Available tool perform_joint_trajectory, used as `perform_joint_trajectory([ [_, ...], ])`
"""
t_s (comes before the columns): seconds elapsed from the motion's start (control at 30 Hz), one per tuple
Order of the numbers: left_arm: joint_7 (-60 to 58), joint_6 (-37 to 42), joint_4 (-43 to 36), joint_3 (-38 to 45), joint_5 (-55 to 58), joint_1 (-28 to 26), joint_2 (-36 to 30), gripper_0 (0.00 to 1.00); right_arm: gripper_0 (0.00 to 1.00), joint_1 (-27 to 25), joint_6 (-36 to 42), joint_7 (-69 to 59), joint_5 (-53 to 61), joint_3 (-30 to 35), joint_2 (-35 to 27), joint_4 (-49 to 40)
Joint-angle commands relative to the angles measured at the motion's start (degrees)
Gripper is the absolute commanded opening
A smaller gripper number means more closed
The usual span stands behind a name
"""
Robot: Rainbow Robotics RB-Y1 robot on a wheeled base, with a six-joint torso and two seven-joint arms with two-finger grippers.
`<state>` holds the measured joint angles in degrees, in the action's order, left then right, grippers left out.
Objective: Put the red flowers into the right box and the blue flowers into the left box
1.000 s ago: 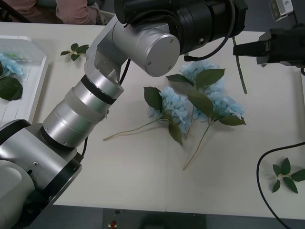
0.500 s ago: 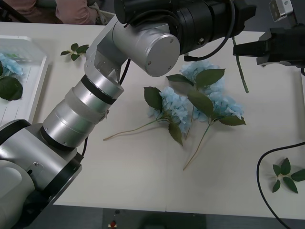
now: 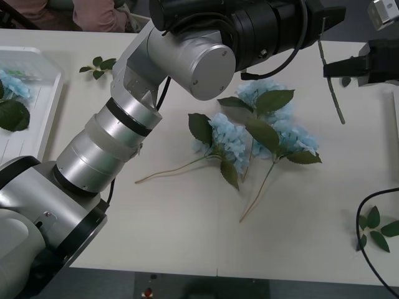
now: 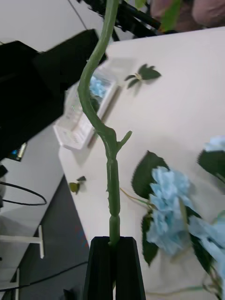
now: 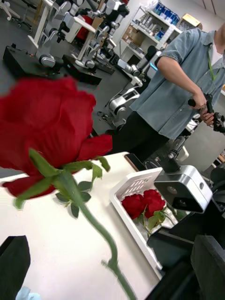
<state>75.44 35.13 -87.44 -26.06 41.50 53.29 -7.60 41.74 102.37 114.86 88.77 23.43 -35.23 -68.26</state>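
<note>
A red flower with a deep-red head and a thin green stem hangs over the table's far right. My right gripper is shut on that stem, as its black fingers show. The left gripper stands open beside the rose, a finger on each side of the stem and not touching it. Three blue flowers lie at mid-table. The left box holds another blue flower. The right box holds two red roses.
Loose green leaf sprigs lie at the far left and near right of the table. A black cable loops over the right front corner. My left arm spans the table from near left to far right.
My right gripper has moved to the right with the rose stem, away from the left gripper. The blue flowers on the table have not moved.
</note>
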Motion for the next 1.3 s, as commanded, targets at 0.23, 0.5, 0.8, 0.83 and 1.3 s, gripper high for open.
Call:
perform_joint_trajectory([
  [0.23,-1.7,9.1,-9.1,0.7,1.7,-2.9,-10.5,1.0,0.0,-2.2,-0.3,-3.5,-6.4,3.0,-10.9,-1.7],
  [0.5,2.5,25.3,-26.7,0.7,6.6,-11.8,-27.4,1.0,0.0,-6.8,-2.8,-5.4,-14.6,5.7,-19.0,-1.7],
  [0.8,25.5,26.0,-23.7,-3.0,16.8,-17.4,-36.3,1.0,0.0,-11.9,-10.3,-7.6,-26.0,6.3,-24.4,-1.6],
  [0.83,27.7,26.0,-22.1,-4.1,16.6,-17.0,-36.2,1.0,0.0,-12.3,-11.2,-8.0,-28.2,6.3,-24.7,-1.6],
  [1.3,42.7,24.8,-0.5,-18.1,14.9,-5.0,-26.9,1.0,0.0,-12.6,-24.2,-12.6,-44.0,5.6,-27.4,6.9],
])
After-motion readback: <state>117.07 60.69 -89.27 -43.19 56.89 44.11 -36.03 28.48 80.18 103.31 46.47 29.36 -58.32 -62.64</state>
